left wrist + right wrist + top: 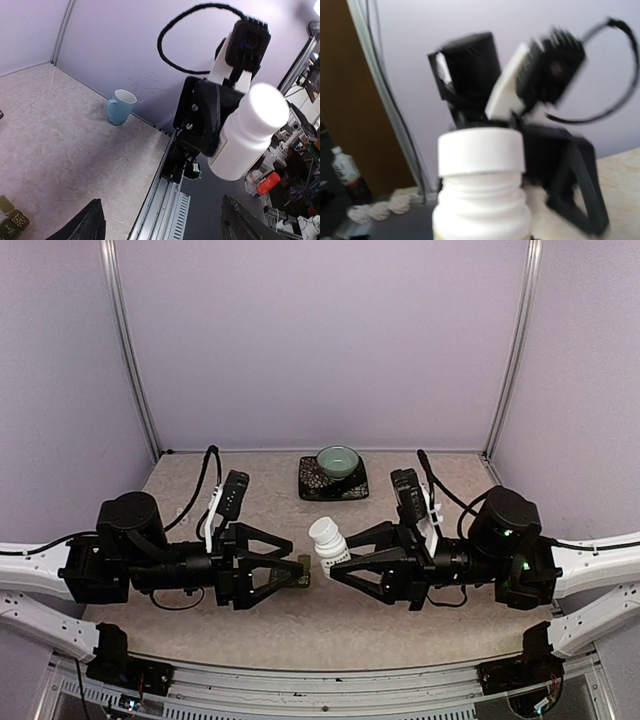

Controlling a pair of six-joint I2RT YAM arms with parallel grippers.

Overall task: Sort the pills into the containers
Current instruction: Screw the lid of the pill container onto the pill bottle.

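My right gripper [338, 560] is shut on a white pill bottle [328, 540] with its white cap on, held tilted above the table's middle. In the right wrist view the bottle [481, 185] fills the foreground and hides my fingers. In the left wrist view the same bottle [248, 132] hangs ahead, gripped by the black right hand. My left gripper [296, 573] faces it, open, its fingertips [90, 225] wide apart with nothing between them. The dark green containers [306, 571] lie on the table under the left fingertips, and they show at that view's corner [12, 222]. No loose pills show.
A teal bowl [337, 461] sits on a black patterned tray [312, 485] at the back centre. A pale blue mug [120, 106] stands by the wall near the table's edge. The table's metal front rail [165, 200] runs below my left fingers.
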